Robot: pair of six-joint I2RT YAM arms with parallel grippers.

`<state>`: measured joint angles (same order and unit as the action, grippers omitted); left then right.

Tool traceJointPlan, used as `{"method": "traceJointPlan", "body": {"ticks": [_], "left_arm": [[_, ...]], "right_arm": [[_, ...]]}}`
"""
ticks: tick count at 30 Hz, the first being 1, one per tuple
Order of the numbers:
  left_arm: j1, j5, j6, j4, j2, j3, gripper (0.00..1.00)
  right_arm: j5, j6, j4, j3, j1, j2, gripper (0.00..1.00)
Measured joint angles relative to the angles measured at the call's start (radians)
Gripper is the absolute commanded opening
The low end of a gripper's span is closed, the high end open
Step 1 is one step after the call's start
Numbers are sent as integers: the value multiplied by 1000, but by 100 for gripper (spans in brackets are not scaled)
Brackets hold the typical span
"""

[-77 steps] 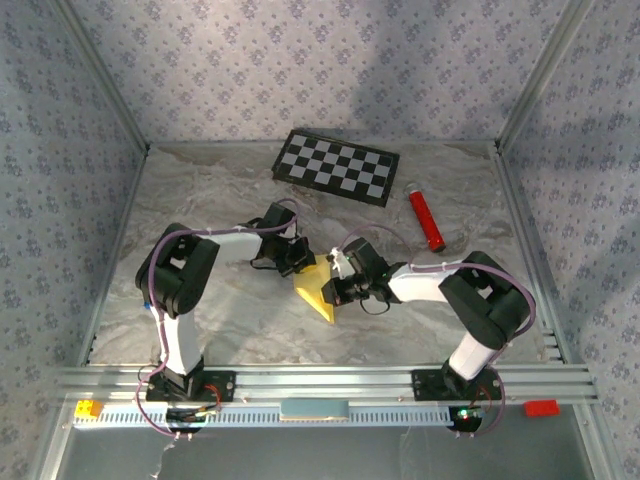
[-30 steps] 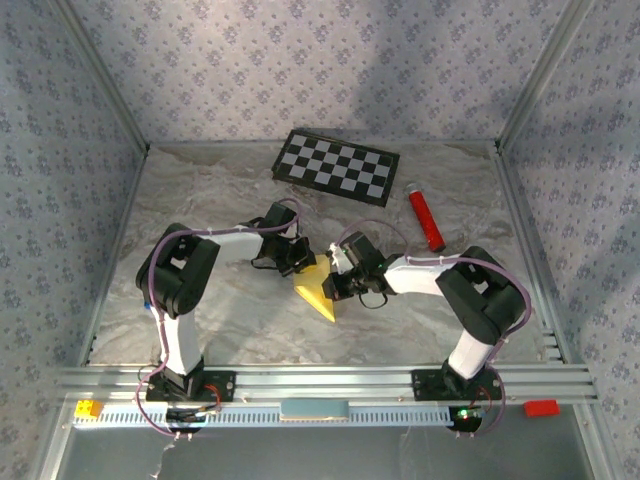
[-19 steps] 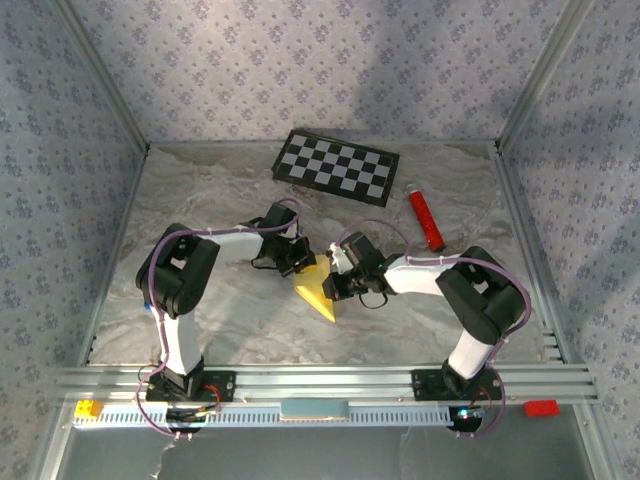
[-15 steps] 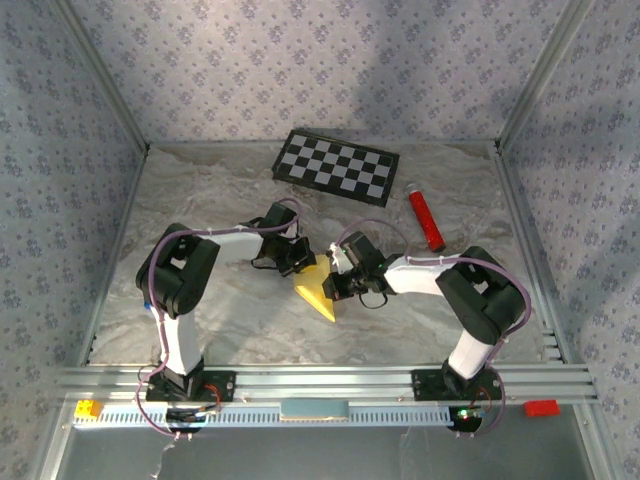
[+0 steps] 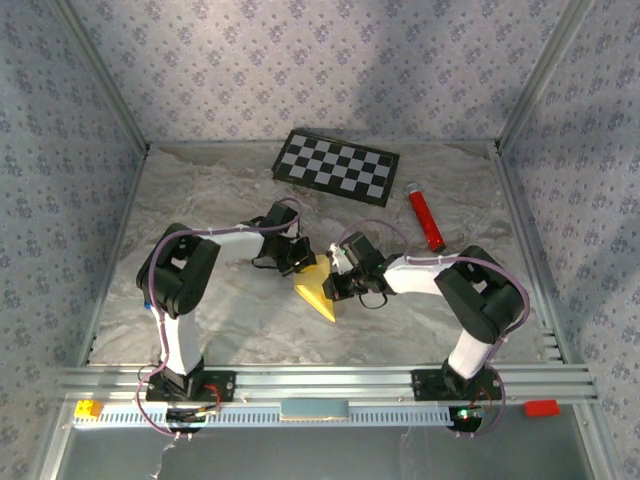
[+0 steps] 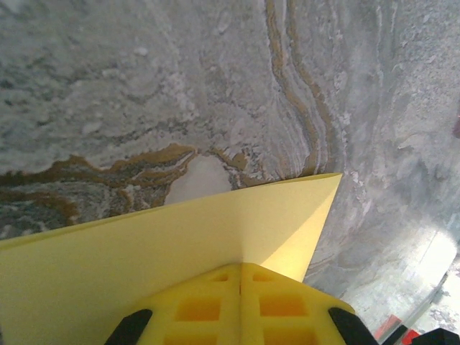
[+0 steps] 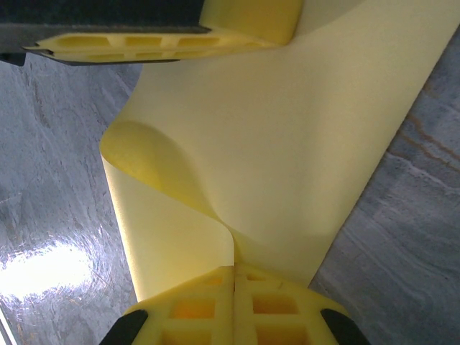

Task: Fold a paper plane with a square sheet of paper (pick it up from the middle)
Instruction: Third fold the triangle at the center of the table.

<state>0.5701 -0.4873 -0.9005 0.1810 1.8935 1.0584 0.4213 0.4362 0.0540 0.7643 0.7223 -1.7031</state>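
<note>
Paper sits between the arms, tip pointing at the near edge. The left gripper and right gripper both pinch it tight, one each side.

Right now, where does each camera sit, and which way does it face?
Top external: above and behind the bases, looking down on the table; both arms, left gripper and right gripper meeting at the yellow paper.
Left wrist: on the left arm, facing along its shut fingers onto the paper.
Right wrist: on the right arm, facing along its fingers; left gripper opposite.
Shared: all see the paper.
</note>
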Motion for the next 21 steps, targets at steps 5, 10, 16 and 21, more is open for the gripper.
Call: {"method": "traceJointPlan", "body": {"ticks": [5,10,16,21], "left_arm": [[3,29,24,62,0,43,14],[2,65,45,98,-47,61,23],[2,111,19,66,-240,-7,13],[14,110,-64,-86,-436,-234,4]], "right_arm": [[-2,0,0,0,0,0,0],[-4,0,2,0,0,0,0],[-4,1,4,0,0,-1,0],[-6,2,11,0,-2,-3,0]]}}
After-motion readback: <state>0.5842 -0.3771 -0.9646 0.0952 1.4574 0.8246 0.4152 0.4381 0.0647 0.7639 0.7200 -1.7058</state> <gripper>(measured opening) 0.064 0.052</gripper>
